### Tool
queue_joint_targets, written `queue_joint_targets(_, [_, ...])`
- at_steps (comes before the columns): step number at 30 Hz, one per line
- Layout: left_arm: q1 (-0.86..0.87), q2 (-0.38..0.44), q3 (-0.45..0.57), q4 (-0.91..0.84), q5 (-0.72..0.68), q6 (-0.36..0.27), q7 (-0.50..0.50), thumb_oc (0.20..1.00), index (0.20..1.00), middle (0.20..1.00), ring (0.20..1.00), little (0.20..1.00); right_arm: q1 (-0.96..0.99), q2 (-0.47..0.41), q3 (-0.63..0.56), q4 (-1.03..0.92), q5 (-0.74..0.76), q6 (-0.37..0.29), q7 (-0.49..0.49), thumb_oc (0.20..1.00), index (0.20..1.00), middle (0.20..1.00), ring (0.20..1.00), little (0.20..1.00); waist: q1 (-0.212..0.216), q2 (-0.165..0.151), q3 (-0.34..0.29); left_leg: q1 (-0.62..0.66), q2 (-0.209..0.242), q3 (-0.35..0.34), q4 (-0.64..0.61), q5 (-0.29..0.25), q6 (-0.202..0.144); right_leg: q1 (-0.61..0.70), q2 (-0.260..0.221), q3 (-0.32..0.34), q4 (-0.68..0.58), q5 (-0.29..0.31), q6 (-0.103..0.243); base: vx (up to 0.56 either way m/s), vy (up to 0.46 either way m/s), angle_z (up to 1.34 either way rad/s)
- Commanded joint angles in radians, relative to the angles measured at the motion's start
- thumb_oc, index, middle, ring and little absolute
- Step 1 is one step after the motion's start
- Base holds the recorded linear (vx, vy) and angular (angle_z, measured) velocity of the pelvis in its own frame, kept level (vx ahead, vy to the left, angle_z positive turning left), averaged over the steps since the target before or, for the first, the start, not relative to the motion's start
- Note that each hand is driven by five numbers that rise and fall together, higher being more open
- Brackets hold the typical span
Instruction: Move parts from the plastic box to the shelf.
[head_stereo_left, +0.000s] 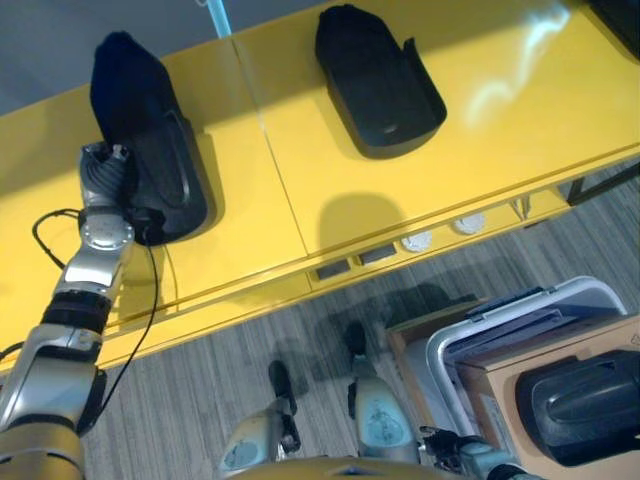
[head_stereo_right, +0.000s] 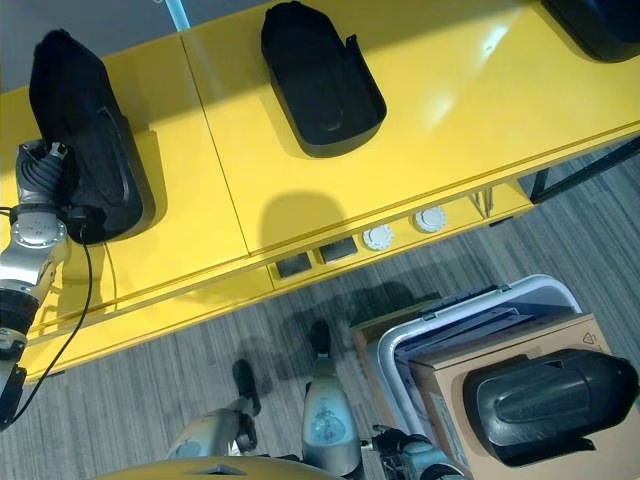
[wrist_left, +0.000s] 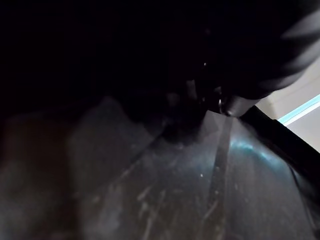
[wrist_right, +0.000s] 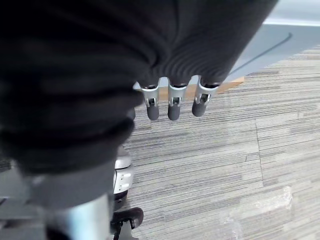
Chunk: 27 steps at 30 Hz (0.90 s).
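The yellow shelf (head_stereo_left: 300, 190) runs across the head views, and the left hand (head_stereo_left: 105, 170) reaches up onto its left end. There the hand sits against the left side of a black part (head_stereo_left: 150, 150) lying flat on the shelf. In the left wrist view the dark surface of this part (wrist_left: 200, 190) lies right against the hand, and I cannot tell whether the fingers are spread or curled on it.

A 2nd black part (head_stereo_left: 375, 80) lies further along the shelf, well apart from the left hand, on the right-hand panel. The edge of a 3rd black part (head_stereo_right: 600, 25) shows at the far right end of the shelf in the right eye view.

Down on the floor, far from the left hand, stands the white plastic box (head_stereo_right: 470, 310) with a brown cardboard box (head_stereo_right: 440, 385) inside it. 1 more black part (head_stereo_right: 550, 400) rests on top of the cardboard.

On the lower shelf beneath sit 2 dark squares (head_stereo_right: 315, 258) and 2 white round knobs (head_stereo_right: 404, 228).

The right hand (wrist_right: 172, 102) hangs over grey striped flooring (wrist_right: 235, 165), its fingers loosely bent downward and holding nothing.
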Motion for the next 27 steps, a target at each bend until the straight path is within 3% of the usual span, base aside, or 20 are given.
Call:
queue_joint_targets(1, [0.017,0.004,-0.067,0.109,0.085,0.038,-0.037,0.2,0.2,0.2,0.2,0.2,-0.034,-0.013,-0.01,0.038,0.032,0.018,-0.014,1.0,1.0,1.0,1.0,1.0,-0.009,0.034,-0.044,-0.091,0.073,-0.028,-0.001,0.06,-0.058,0.025,-0.033,0.046,0.028,-0.095,0.064,0.03,-0.016,0.12])
queue_joint_targets(2, [0.03,-0.017,-0.072,0.114,0.073,0.058,-0.057,0.2,0.2,0.2,0.2,0.2,-0.032,-0.008,-0.01,0.039,0.033,0.022,-0.015,1.0,1.0,1.0,1.0,1.0,-0.007,0.03,-0.05,-0.086,0.074,-0.028,-0.001,0.059,-0.057,0.031,-0.032,0.044,0.028,-0.095,0.063,0.02,-0.015,0.1])
queue_joint_targets(3, [0.031,-0.021,-0.074,0.115,0.072,0.067,-0.064,0.476,0.476,0.476,0.476,0.476,-0.031,-0.007,-0.01,0.038,0.034,0.022,-0.016,1.0,1.0,1.0,1.0,1.0,-0.008,0.03,-0.051,-0.086,0.074,-0.028,-0.001,0.058,-0.057,0.032,-0.032,0.044,0.028,-0.096,0.063,0.01,-0.016,0.05])
queue_joint_targets(4, [0.033,-0.029,-0.078,0.117,0.068,0.081,-0.068,1.0,1.0,1.0,1.0,1.0,-0.031,-0.004,-0.01,0.039,0.035,0.022,-0.018,1.0,1.0,1.0,1.0,1.0,-0.008,0.029,-0.052,-0.086,0.075,-0.027,-0.001,0.058,-0.057,0.033,-0.032,0.043,0.028,-0.096,0.063,0.0,0.0,0.0])
queue_joint_targets(9, [0.038,-0.062,-0.087,0.139,0.069,0.118,-0.046,1.0,1.0,1.0,1.0,1.0,-0.029,0.007,-0.011,0.038,0.035,0.029,-0.021,1.0,1.0,1.0,1.0,1.0,-0.009,0.021,-0.067,-0.075,0.076,-0.027,-0.001,0.056,-0.055,0.044,-0.029,0.041,0.025,-0.098,0.064,0.0,0.0,0.0])
queue_joint_targets(12, [0.04,-0.073,-0.062,0.17,0.027,0.099,-0.012,1.0,1.0,1.0,1.0,1.0,-0.018,0.012,-0.012,0.042,0.035,0.03,-0.017,1.0,1.0,1.0,1.0,1.0,-0.009,0.022,-0.086,-0.063,0.079,-0.018,-0.001,0.055,-0.056,0.058,-0.03,0.034,0.023,-0.101,0.064,0.03,-0.004,0.0])
queue_joint_targets(17, [0.038,-0.091,-0.015,0.15,-0.075,-0.02,0.044,1.0,1.0,1.0,1.0,1.0,-0.013,0.016,-0.008,0.047,0.029,0.019,-0.016,1.0,1.0,1.0,1.0,1.0,-0.005,0.018,-0.109,-0.046,0.087,-0.016,-0.001,0.053,-0.06,0.079,-0.023,0.03,0.02,-0.109,0.058,0.0,0.0,0.0])
queue_joint_targets(19, [0.034,-0.099,0.002,0.109,-0.14,-0.095,0.039,1.0,1.0,1.0,1.0,1.0,-0.01,0.022,-0.009,0.05,0.022,0.023,-0.015,1.0,1.0,1.0,1.0,1.0,-0.002,0.015,-0.12,-0.038,0.089,-0.016,-0.001,0.049,-0.06,0.088,-0.021,0.025,0.017,-0.112,0.058,0.01,-0.02,0.01])
queue_joint_targets(23, [0.025,-0.114,0.055,-0.006,-0.185,-0.144,0.08,1.0,1.0,1.0,1.0,1.0,0.001,0.041,-0.012,0.064,0.019,0.032,-0.007,1.0,1.0,1.0,1.0,1.0,0.015,0.005,-0.169,-0.013,0.097,-0.009,-0.001,0.045,-0.063,0.123,-0.019,0.003,0.009,-0.117,0.057,0.02,-0.05,0.02])
queue_joint_targets(25, [0.021,-0.102,0.08,-0.051,-0.178,-0.208,0.095,1.0,1.0,1.0,1.0,1.0,0.006,0.049,-0.014,0.078,0.041,0.063,0.013,1.0,1.0,1.0,1.0,1.0,0.027,-0.002,-0.206,0.006,0.104,-0.002,-0.001,0.043,-0.064,0.148,-0.02,-0.014,0.005,-0.12,0.057,0.05,-0.052,0.05])
queue_joint_targets(27, [0.014,-0.086,0.101,-0.086,-0.167,-0.256,0.132,1.0,1.0,1.0,1.0,1.0,0.005,0.046,-0.022,0.09,0.061,0.133,0.077,1.0,1.0,1.0,1.0,1.0,0.036,-0.006,-0.235,0.024,0.111,0.002,-0.001,0.042,-0.065,0.169,-0.02,-0.025,0.005,-0.123,0.056,0.05,-0.031,0.07])
